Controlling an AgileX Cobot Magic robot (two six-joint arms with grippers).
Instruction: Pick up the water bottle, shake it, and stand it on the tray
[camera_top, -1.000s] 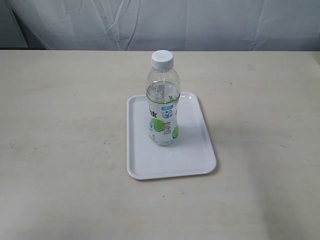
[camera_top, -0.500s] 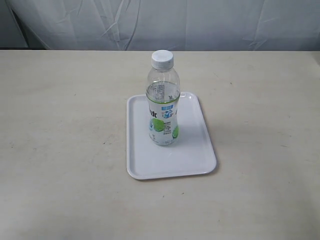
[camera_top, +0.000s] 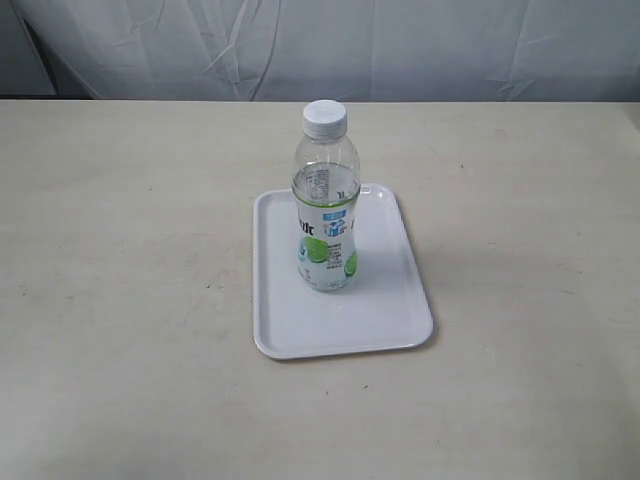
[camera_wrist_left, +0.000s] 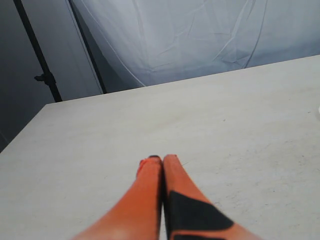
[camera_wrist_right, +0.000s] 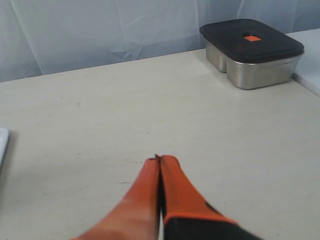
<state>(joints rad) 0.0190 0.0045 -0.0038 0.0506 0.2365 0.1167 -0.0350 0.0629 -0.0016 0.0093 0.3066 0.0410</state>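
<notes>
The water bottle, clear with a white cap and a green and blue label, stands upright on the white tray in the middle of the table. Neither gripper shows in the exterior view. My left gripper is shut, its orange fingers pressed together over bare tabletop. My right gripper is shut too, with nothing between its fingers. A sliver of the tray shows at the edge of the right wrist view. Neither wrist view shows the bottle.
A steel lunch box with a black lid sits on the table far from the right gripper. A white sheet hangs behind the table. A dark pole stands beyond the table corner in the left wrist view.
</notes>
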